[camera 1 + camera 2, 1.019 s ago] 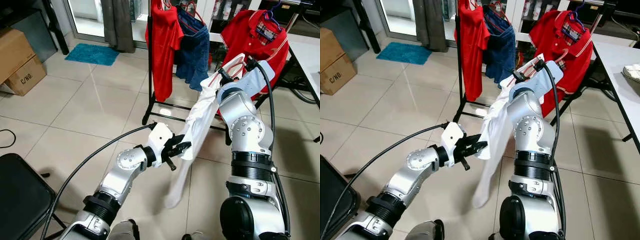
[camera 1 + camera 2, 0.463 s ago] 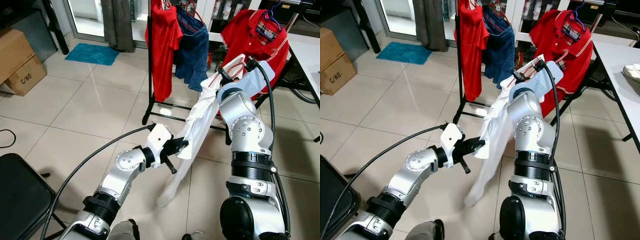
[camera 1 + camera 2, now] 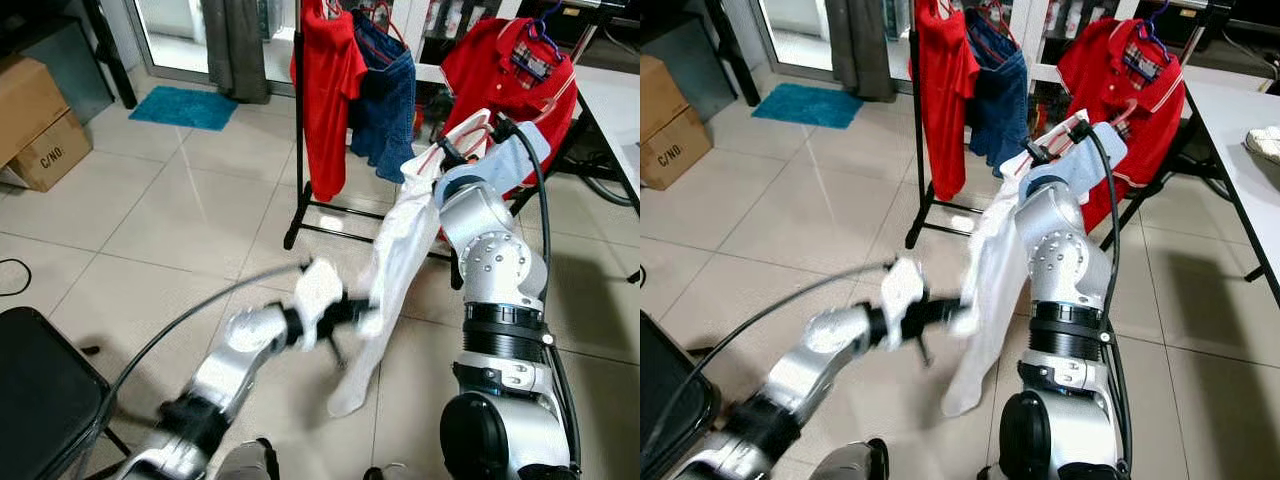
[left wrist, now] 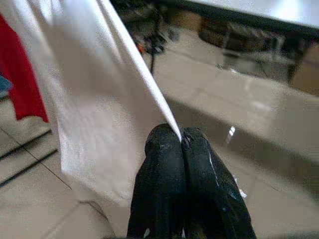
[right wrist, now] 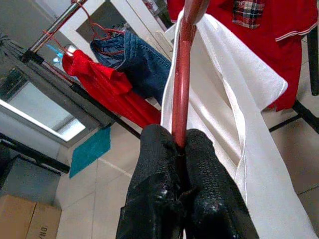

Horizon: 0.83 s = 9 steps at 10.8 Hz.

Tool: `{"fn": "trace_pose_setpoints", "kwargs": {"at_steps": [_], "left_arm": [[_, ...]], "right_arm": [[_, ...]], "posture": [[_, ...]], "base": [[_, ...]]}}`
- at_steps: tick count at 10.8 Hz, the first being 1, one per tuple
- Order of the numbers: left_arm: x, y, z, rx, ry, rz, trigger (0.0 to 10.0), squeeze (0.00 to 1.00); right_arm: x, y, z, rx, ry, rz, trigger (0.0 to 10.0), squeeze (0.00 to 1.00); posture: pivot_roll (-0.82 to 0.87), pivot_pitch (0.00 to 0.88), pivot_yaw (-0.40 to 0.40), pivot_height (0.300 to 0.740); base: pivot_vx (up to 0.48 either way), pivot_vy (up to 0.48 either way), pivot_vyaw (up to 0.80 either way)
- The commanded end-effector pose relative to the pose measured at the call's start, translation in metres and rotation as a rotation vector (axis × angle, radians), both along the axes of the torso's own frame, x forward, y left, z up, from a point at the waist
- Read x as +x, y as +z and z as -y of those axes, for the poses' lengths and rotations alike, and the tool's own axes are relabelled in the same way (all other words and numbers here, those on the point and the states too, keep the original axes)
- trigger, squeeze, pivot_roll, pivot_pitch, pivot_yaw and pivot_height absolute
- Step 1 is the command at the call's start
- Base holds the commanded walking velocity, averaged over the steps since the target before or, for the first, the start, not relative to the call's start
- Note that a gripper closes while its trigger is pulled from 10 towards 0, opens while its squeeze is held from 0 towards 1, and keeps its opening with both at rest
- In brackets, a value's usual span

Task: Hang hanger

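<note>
Right gripper: raised in front of the robot at upper right; both black fingers are clamped tight on the red bar of the hanger, no gap visible.
Hanger: red, held up by the right gripper near the clothes rack; the bar runs away from the fingers and passes inside the white shirt.
White shirt: draped on the hanger; it falls from the right gripper down toward the floor, its lower end hanging loose just above the tiles.
Left gripper: extended forward at mid height, blurred in the head views; its fingers are pressed together on an edge of the white shirt, with the fabric stretching away from the tips.
Clothes rack: black upright post on a floor base, standing behind the white shirt.
Red shirt: hangs on the rack, just beside the post.
Jeans: blue, hang next to the red shirt, toward the robot's right.
Red polo shirt: hangs further right, behind the right arm; a plaid lining shows at its collar.
Floor: light glossy tiles.
Mat: teal, lying near the doorway at far left.
Cardboard boxes: stacked at the left edge.
Black chair: seat visible at lower left, beside the left arm.
Table: white surface at the right edge.
</note>
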<state>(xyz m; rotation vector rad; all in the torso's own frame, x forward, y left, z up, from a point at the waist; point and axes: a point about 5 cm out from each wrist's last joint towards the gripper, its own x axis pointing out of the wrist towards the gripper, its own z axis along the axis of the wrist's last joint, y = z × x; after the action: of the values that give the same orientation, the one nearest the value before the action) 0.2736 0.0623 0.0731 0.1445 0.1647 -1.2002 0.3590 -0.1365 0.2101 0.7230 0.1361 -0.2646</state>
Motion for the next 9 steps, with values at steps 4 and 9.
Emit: {"fn": "trace_pose_setpoints", "kwargs": {"at_steps": [4,9], "left_arm": [[-0.017,-0.013,-0.011,0.138,-0.112,-0.048,0.0,0.0],[-0.015,-0.004,-0.008,0.087,-0.039,-0.066,10.0,0.65]], "right_arm": [[0.006,0.015,0.008,0.008,-0.016,0.057,10.0,0.0],[0.007,0.014,0.009,0.005,-0.021,0.048,10.0,0.0]], "posture": [[0.06,0.118,-0.026,0.74],[0.06,0.136,-0.024,0.74]], "base": [[0.0,0.0,0.0],[0.0,0.0,0.0]]}}
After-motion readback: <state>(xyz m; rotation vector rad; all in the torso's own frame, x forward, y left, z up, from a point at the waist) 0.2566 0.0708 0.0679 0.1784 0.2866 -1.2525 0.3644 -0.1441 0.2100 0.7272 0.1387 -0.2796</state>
